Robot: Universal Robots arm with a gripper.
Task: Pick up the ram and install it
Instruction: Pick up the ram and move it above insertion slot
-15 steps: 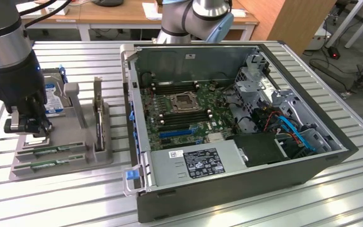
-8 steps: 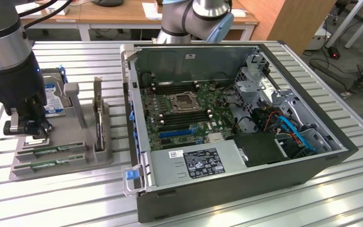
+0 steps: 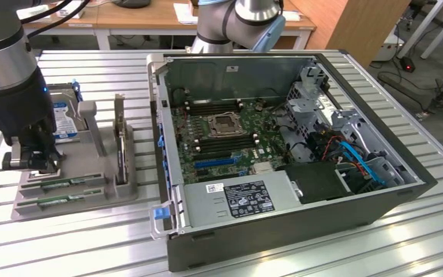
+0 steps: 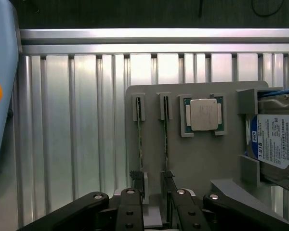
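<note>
The open computer case fills the exterior view's right, and the grey tray lies beside it. The ram and its twin stand edge-up in the tray's slots (close neighbours). Your gripper hovers over their ends, jaws apart and empty. Centre on one stick only and come down square.

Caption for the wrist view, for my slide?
Open gripper over the gray tray, at the ends of two ram sticks; processor chip beside them.

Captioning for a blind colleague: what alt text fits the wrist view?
The open gripper hangs over one end of two ram sticks standing on edge in a gray holder, with a processor chip and a hard drive beside them, on a slatted metal table.
</note>
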